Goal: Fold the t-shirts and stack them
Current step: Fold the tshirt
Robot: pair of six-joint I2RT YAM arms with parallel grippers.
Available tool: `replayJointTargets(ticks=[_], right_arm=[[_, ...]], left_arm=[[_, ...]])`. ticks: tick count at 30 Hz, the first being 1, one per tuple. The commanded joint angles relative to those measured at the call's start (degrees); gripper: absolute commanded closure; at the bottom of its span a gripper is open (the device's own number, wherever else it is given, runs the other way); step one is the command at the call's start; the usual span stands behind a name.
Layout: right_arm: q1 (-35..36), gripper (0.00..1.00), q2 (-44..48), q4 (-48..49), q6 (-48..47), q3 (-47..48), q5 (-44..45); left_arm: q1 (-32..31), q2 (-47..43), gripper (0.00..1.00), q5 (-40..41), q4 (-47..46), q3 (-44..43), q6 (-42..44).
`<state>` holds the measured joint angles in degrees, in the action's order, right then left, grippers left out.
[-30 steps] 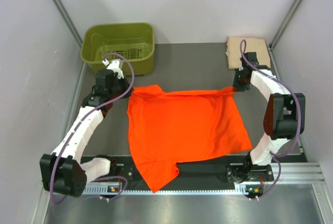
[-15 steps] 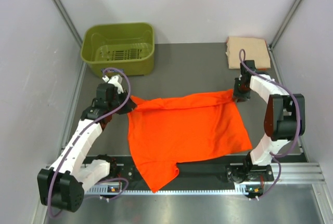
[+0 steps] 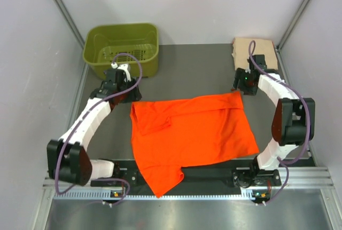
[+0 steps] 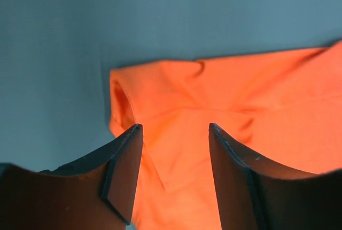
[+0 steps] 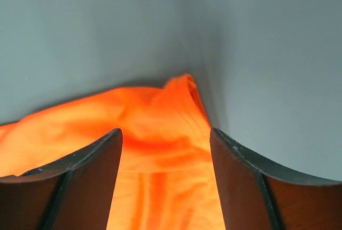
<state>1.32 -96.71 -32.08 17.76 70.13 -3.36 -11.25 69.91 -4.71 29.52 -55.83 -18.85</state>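
The bright orange t-shirt (image 3: 192,131) lies spread on the grey table, its far left corner folded over, one sleeve hanging over the near rail. The pale peach-tan t-shirt (image 3: 255,53) lies folded at the back right. My left gripper (image 3: 127,92) hovers open just beyond the orange shirt's far left corner (image 4: 160,96), its fingers (image 4: 120,176) apart with the cloth loose below them. Over the far right corner (image 5: 176,102), my right gripper (image 3: 243,85) is open too, and its fingers (image 5: 240,182) hold nothing.
An olive-green basket (image 3: 122,48) stands at the back left, just behind the left arm. Pale walls close in on both sides. A metal rail (image 3: 214,174) with the arm bases runs along the near edge.
Both grippers opened and let go of the orange shirt's far corners. The cloth dropped flat and both grippers stayed near those corners.
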Motion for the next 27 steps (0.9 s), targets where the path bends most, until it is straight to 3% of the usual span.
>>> replayJointTargets(ticks=[1, 9, 14, 19, 27], right_arm=[[-0.7, 0.33, -2.6, 3.5, 0.3, 3.3, -3.8], [-0.7, 0.39, -6.9, 4.6, -0.3, 4.6, -6.6], [-0.7, 0.45, -9.1, 2.8, -0.2, 7.2, -7.0], [-0.9, 0.44, -9.8, 0.8, -1.8, 8.4, -4.7], [-0.8, 0.43, -8.9, -3.1, -3.3, 10.2, -3.9]], left_arm=[[1.1, 6.2, 0.43, -0.1, -1.7, -5.2, 5.9], [7.3, 14.8, 0.48, -4.5, -3.2, -4.9, 6.1], [7.8, 17.6, 0.48, -9.4, -2.3, -6.7, 5.4], [7.8, 18.9, 0.49, -12.2, -0.2, -7.0, 5.1], [7.8, 18.2, 0.51, -7.8, -0.2, -5.6, 8.0]])
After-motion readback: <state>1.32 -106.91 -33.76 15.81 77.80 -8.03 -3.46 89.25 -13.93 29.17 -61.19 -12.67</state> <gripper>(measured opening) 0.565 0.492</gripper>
